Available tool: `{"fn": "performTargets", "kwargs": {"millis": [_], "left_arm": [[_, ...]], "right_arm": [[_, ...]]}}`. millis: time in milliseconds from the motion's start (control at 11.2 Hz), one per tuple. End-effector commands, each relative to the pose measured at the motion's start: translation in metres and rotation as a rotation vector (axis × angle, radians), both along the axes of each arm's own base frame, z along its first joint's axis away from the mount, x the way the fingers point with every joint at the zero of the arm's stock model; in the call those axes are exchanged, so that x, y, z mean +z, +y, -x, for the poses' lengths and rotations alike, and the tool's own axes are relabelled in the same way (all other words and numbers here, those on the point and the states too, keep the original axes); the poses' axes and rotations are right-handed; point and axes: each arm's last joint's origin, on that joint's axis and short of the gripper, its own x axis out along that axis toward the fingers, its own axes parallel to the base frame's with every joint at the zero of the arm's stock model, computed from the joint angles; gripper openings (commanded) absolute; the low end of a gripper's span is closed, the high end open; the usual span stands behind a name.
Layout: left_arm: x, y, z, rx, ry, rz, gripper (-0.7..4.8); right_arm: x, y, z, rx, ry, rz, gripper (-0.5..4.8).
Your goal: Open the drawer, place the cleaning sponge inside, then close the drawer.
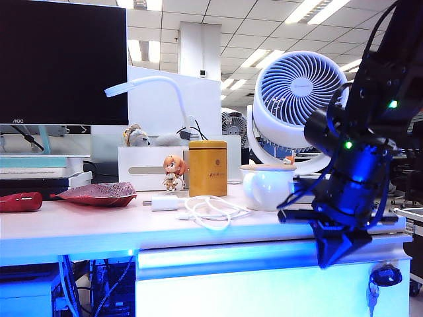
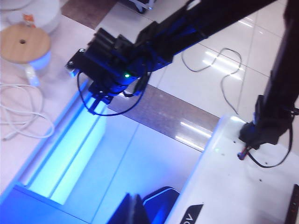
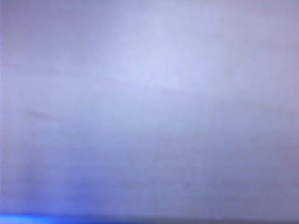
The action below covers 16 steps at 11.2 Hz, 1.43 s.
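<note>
The right end effector (image 1: 338, 254), jaws pinched together and empty, sits at the top edge of the wide white drawer (image 1: 264, 290), close to the bunch of keys (image 1: 383, 276) hanging from its lock. The drawer appears slightly open, its flat handleless front washed blue. The left end effector (image 2: 135, 210) shows only as a dark tip at the edge of its own wrist view; its jaws read as closed with nothing in them, well away from the drawer front. The yellow-and-green cleaning sponge is not visible in any view.

With no handle, the closed tips could slide off the drawer's upper lip instead of catching it, or snag the keys. The right wrist camera shows only blurred pale surface, so alignment there cannot be judged.

The black monitor (image 1: 63, 63) behind the counter (image 1: 79, 231) reads "AOC"; the lettering on the yellow cylindrical canister (image 1: 207, 168) is too small to read.
</note>
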Motion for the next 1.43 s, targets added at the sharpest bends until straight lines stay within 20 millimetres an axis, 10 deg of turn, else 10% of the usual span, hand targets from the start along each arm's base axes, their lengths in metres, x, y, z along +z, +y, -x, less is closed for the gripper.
{"fn": "performTargets", "kwargs": {"millis": [89,805,1341,1431], "left_arm": [[0.005,0.007,0.005,0.024,-0.036,0.010,-0.06],[0.008,0.016,0.014,0.040,-0.052,0.016,-0.06],[0.015,0.038,0.033,0.090,-0.106,0.019,-0.06],[0.017,0.055,0.047,0.136,-0.142,0.016,-0.06]], "right_arm": [[0.018,0.003,-0.009,0.001,-0.133,-0.042,-0.09],[0.035,0.001,-0.003,0.000,-0.135,-0.037,-0.09],[0.139,-0.001,0.032,0.046,-0.375,-0.103,-0.09],[0.180,0.000,0.060,0.085,-0.494,-0.110,-0.09]]}}
